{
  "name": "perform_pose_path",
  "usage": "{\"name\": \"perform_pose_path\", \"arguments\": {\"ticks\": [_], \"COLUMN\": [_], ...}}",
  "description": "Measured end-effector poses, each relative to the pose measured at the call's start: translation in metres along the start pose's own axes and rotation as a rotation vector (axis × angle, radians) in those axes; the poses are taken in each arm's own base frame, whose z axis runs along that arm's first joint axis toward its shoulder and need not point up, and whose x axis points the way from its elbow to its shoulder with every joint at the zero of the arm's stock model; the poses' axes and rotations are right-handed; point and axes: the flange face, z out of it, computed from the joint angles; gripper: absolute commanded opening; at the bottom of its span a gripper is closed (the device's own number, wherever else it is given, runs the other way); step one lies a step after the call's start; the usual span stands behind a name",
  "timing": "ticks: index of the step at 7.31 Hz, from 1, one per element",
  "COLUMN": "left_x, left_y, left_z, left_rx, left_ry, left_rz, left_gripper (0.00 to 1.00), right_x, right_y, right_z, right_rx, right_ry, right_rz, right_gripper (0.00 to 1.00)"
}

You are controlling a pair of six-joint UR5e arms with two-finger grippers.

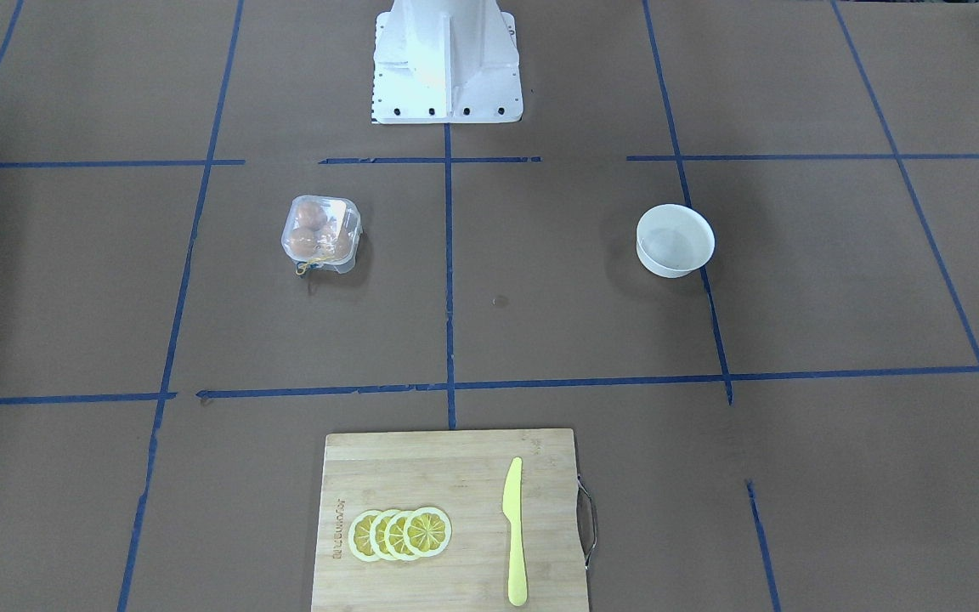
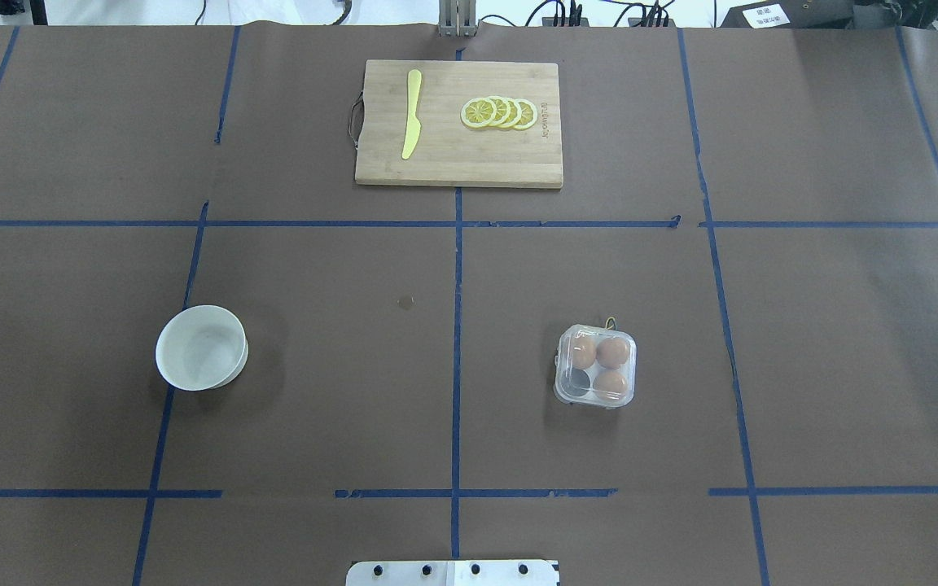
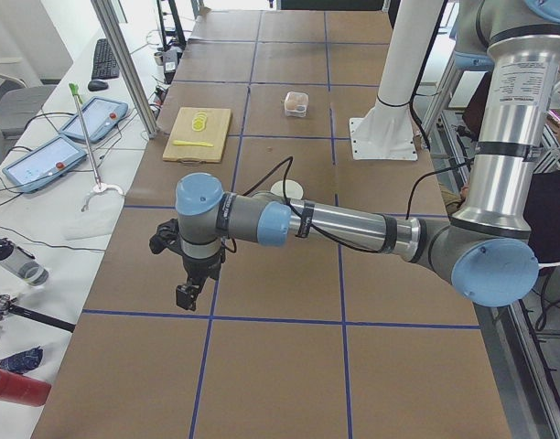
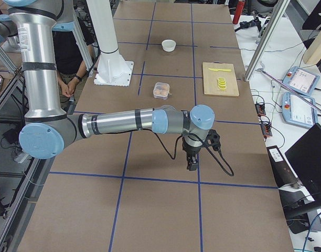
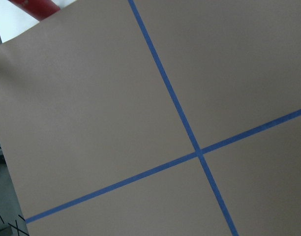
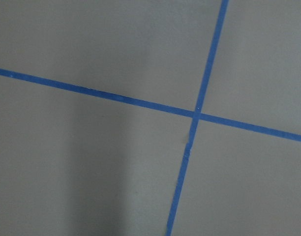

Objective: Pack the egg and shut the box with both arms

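Note:
The clear box [image 2: 596,366] stands on the table's right half with its lid down; it also shows in the front view [image 1: 321,234]. It holds three brown eggs [image 2: 613,352], and one cell is dark and empty. My left gripper [image 3: 188,293] hangs over the table's left end, far from the box. My right gripper [image 4: 192,164] hangs over the table's right end. Both show only in the side views, so I cannot tell if they are open or shut. The wrist views show mostly brown table cover and blue tape.
A white bowl [image 2: 201,347] stands on the left half and looks empty. A wooden cutting board [image 2: 459,163] at the far edge carries a yellow knife [image 2: 412,114] and lemon slices [image 2: 499,112]. The white pedestal [image 1: 447,64] stands at the robot's side.

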Motion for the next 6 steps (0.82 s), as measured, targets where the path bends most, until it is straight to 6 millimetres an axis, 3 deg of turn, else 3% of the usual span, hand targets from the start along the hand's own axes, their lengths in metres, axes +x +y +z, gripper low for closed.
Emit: {"name": "perform_pose_path", "arguments": {"ticks": [3, 6], "left_x": [-0.020, -0.007], "left_y": [0.031, 0.034], "left_z": [0.041, 0.049], "left_rx": [-0.106, -0.095], "left_ry": [0.036, 0.138], "left_rz": [-0.088, -0.186], "left_gripper": [1.00, 1.00], "right_x": [0.020, 0.029], "right_y": [0.026, 0.038], "right_z": [0.007, 0.010], "right_rx": [-0.005, -0.009], "right_ry": [-0.041, -0.047], "right_rz": [0.054, 0.079], "right_gripper": [1.00, 1.00]}}
